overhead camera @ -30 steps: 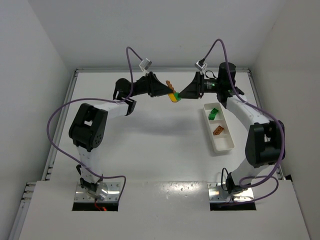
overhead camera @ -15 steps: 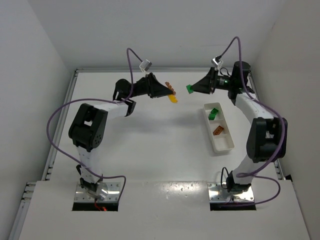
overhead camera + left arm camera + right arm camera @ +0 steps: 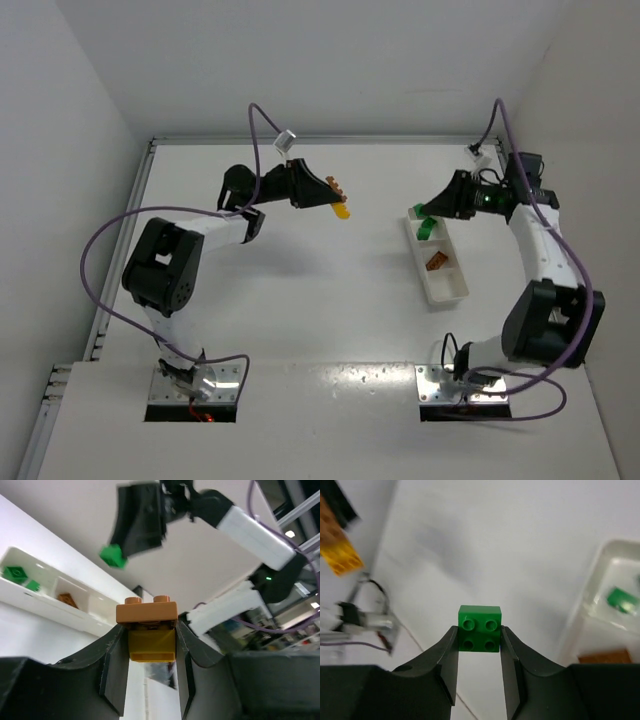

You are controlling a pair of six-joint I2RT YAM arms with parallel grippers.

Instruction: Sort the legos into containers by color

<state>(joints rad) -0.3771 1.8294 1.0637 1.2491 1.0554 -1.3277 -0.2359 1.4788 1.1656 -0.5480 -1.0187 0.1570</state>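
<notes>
Green lego [image 3: 480, 636] pinched at tips of right gripper [image 3: 479, 632], aloft near far end of tray [image 3: 447, 288]. Shallow hold: may slip, bounce off rim, land in wrong compartment. Left gripper [image 3: 151, 630] clamps yellow lego [image 3: 152, 646] with brown lego [image 3: 147, 614] stuck on, well apart from tray. Dropped together, colours mix.

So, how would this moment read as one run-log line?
left gripper: shut on yellow brick, orange-brown brick stuck to it | right gripper: shut on green brick, beside white tray

Glossy plastic green brick [image 3: 479, 635], smooth tray [image 3: 447, 289]
</notes>
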